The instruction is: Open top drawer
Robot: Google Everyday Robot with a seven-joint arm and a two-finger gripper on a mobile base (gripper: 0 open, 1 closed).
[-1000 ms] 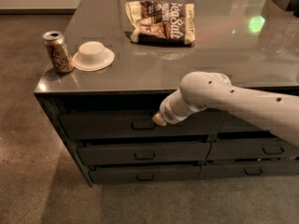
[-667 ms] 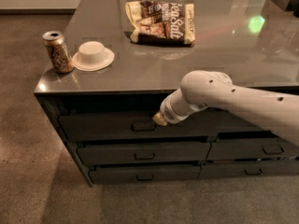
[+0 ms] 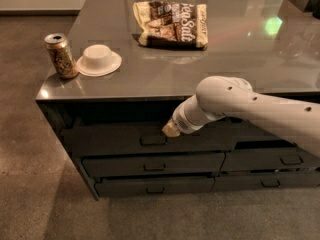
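Observation:
The top drawer point(image 3: 110, 139) is a wide dark grey front under the counter's edge, with a small bar handle point(image 3: 153, 140) at its centre. A dark gap shows above the front, which stands slightly out from the cabinet. My gripper point(image 3: 170, 130) is at the end of the white arm point(image 3: 235, 101), which comes in from the right. Its tip sits just above and to the right of the handle, against the drawer front. The arm's wrist leaves the tip in view.
On the grey countertop point(image 3: 200, 69) stand a drink can point(image 3: 60, 55) at the left corner, a white upturned bowl point(image 3: 98, 59) beside it, and a snack bag point(image 3: 172, 24) further back. Lower drawers point(image 3: 150, 165) with like handles lie beneath. A brown floor surrounds the cabinet.
The drawer front and its handle have come slightly outward and lower in view. The gripper tip has moved with them a little. The things on the counter have not moved.

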